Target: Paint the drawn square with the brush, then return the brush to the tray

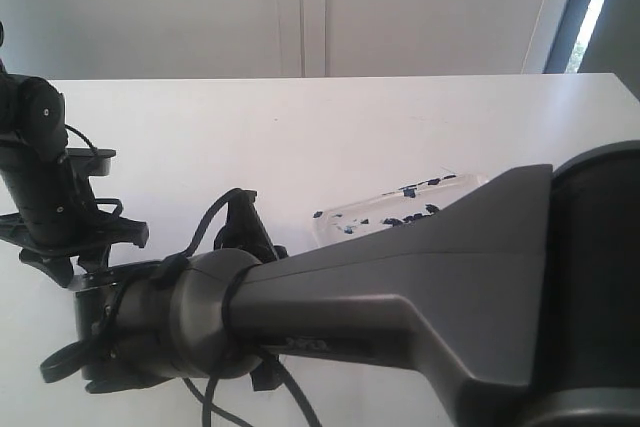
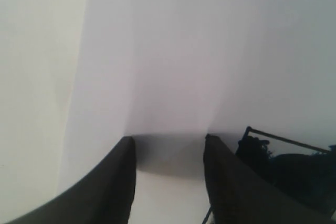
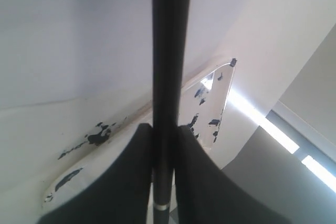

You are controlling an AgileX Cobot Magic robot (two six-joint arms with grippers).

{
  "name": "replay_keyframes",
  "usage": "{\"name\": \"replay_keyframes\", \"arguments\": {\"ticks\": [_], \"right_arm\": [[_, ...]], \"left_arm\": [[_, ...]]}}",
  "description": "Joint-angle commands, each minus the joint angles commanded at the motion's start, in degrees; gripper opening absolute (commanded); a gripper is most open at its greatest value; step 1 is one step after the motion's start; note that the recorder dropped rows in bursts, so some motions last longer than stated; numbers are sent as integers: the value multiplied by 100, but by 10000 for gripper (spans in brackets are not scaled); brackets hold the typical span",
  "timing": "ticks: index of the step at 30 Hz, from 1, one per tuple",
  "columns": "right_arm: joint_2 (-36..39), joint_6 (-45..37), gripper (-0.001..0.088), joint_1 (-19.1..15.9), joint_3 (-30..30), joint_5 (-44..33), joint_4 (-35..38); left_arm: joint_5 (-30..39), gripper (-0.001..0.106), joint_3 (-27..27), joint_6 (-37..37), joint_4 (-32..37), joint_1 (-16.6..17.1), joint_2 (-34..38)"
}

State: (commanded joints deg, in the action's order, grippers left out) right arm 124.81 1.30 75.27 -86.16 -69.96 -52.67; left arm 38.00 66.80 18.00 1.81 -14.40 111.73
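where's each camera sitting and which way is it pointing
Exterior view: close behind the right arm, which fills the foreground, facing across the white table toward the wall; the left arm shows too.
Left wrist view: on the left arm, looking past the open left end effector at white paper and the drawn square.
Right wrist view: on the right arm, looking along the brush gripped in the right end effector, with the tray beyond.
Shared: exterior and right wrist views both show the tray.
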Motion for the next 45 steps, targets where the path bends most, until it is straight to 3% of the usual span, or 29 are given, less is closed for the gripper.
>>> {"name": "replay_keyframes", "arguments": {"ticks": [15, 29, 45], "right_arm": [[208, -9, 0, -166, 0, 0, -95], [208, -9, 0, 184, 0, 0, 47], [170, 284, 0, -251, 0, 0, -123]], "left_arm": [[0, 479, 0, 0, 0, 0, 0], [-10, 479, 0, 0, 0, 0, 0], [-47, 479, 0, 0, 14, 0, 0]]}}
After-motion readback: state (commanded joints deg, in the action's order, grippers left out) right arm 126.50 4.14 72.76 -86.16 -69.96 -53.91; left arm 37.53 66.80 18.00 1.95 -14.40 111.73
